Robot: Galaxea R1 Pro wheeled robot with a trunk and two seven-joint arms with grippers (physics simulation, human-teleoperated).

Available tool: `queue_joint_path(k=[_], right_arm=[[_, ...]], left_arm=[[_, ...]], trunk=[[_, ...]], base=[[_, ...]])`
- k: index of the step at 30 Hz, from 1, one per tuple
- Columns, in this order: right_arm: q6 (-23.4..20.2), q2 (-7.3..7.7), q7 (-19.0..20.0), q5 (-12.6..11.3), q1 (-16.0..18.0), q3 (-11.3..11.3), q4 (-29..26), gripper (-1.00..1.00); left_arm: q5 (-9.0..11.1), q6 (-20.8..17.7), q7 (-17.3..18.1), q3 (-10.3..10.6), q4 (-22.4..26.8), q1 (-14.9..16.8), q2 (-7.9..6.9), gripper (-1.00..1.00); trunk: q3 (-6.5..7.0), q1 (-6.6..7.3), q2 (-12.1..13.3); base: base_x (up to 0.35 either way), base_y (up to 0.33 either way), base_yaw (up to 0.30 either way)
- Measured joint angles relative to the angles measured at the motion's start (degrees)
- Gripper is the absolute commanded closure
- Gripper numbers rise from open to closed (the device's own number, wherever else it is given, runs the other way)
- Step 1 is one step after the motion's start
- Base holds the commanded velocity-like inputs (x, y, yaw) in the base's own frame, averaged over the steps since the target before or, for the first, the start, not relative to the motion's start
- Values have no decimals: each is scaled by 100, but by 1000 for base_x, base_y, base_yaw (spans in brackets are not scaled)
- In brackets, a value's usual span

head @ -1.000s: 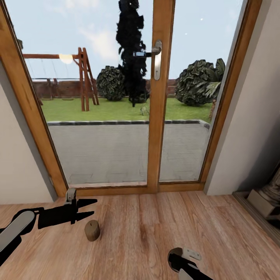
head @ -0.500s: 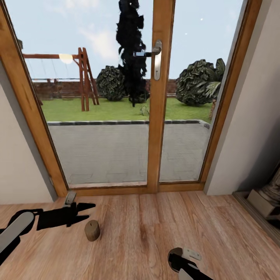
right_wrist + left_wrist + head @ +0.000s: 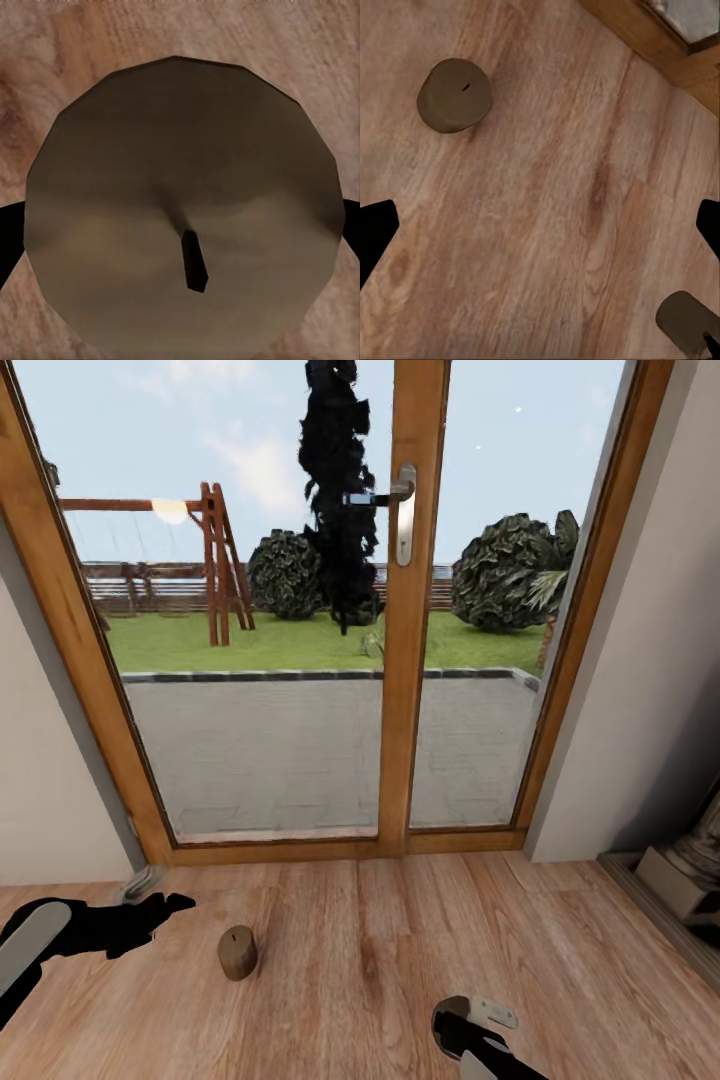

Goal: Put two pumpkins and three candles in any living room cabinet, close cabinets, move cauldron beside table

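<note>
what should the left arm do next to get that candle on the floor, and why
Probably swing the left gripper back toward the upright candle on the wooden floor and lower over it. In the left wrist view the jaws stand wide open with bare floor between them, and the candle sits off to one side. The right gripper appears shut on another candle.

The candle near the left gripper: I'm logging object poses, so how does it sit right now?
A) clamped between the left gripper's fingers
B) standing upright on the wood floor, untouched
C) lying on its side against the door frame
B: the candle stands upright on the floor, apart from the left gripper.
</note>
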State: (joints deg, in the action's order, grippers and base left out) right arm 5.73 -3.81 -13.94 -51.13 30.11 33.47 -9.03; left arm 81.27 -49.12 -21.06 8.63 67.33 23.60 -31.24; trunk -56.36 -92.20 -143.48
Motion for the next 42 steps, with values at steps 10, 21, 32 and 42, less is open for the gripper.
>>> queue_joint_path(k=[10,21,32,42], right_arm=[[-25,12,2,-9,0,11,0,100],[-10,28,5,18,2,18,-9,100],[-1084,163,18,-81,-23,-6,-2700,100],[-3595,611,37,-158,-26,-1185,-5655,100]], left_arm=[[-13,125,-577,-13,21,0,201,-100],[-13,126,-570,-22,27,0,202,-100],[-14,126,-573,-19,20,1,203,-100],[-13,127,-539,-8,20,0,203,-100]], trunk=[[0,0,0],[0,0,0],[1,1,0],[1,1,0]], base=[[0,0,0],[0,0,0],[0,0,0],[0,0,0]])
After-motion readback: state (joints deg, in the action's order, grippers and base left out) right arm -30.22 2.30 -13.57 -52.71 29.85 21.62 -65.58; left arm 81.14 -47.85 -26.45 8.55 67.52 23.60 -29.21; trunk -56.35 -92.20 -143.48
